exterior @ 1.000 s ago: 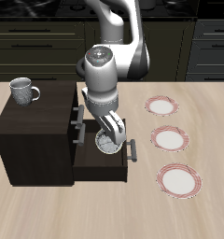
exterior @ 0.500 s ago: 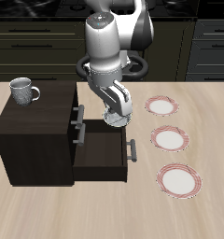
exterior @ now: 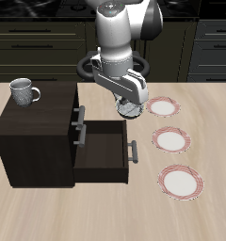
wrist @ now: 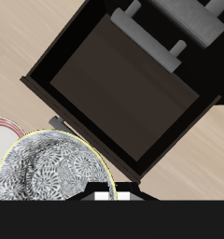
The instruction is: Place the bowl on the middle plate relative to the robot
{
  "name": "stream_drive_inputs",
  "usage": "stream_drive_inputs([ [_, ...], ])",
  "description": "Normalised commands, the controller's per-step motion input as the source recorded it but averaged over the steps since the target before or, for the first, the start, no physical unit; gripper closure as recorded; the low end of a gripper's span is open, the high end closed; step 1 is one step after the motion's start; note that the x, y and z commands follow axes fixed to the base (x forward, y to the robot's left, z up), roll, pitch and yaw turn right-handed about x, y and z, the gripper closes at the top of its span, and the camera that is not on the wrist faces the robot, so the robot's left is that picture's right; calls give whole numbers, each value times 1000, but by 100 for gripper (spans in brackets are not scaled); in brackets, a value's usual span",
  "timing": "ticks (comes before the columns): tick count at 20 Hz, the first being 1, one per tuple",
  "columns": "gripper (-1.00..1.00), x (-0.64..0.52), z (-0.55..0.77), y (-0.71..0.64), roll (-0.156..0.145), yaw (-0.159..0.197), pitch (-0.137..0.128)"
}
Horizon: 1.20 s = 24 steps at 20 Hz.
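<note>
step: transport leg. bowl is out of the drawer and riding in the air, not yet over any plate.
gripper point(exterior: 134, 105): fingers pinched on the bowl's rim, judged from the wrist view where the rim sits right at the fingertips point(wrist: 104, 191); the exact contact point is hidden at the frame edge.
bowl point(wrist: 51, 179): hangs just under the hand, speckled inside facing the wrist camera, looks roughly level. in the exterior view it shows plainly as a whole bowl below the fingers point(exterior: 132, 110).
drawer point(exterior: 104, 150): open, empty as far as visible, below and behind the hand's path toward the plates. handle point(exterior: 134, 152) sticks out under the carried bowl.
middle plate point(exterior: 170, 140): ahead of the hand and lower, well apart, on the table point(exterior: 105, 212) between the other two plates.
back plate point(exterior: 164, 106): nearest to the hand, just beside the bowl in the exterior view. easy wrong target.
front plate point(exterior: 181, 181): farthest from the hand, toward the table's front edge.
plate edge in wrist view point(wrist: 2, 127): a red-striped rim peeks beside the bowl; cannot tell which plate.
mug point(exterior: 24, 91): on the cabinet top point(exterior: 35, 108), well clear behind the hand, not relevant.
next move: carry on past the back plate, centre over the middle plate, lower until the bowl seats, then spread the fingers.
risk: a rim pinch may let the bowl tilt on descent; keep it slow.
</note>
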Motion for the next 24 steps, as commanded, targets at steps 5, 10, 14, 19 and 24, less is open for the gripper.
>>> stream_drive_inputs([
  [5,100,47,-2,310,-3,254,99],
  [10,100,-216,298,279,-17,244,11],
  [14,100,-46,301,193,-51,196,16],
  [19,100,-134,181,421,-98,322,-36],
  [24,100,135,-51,355,-67,186,12],
])
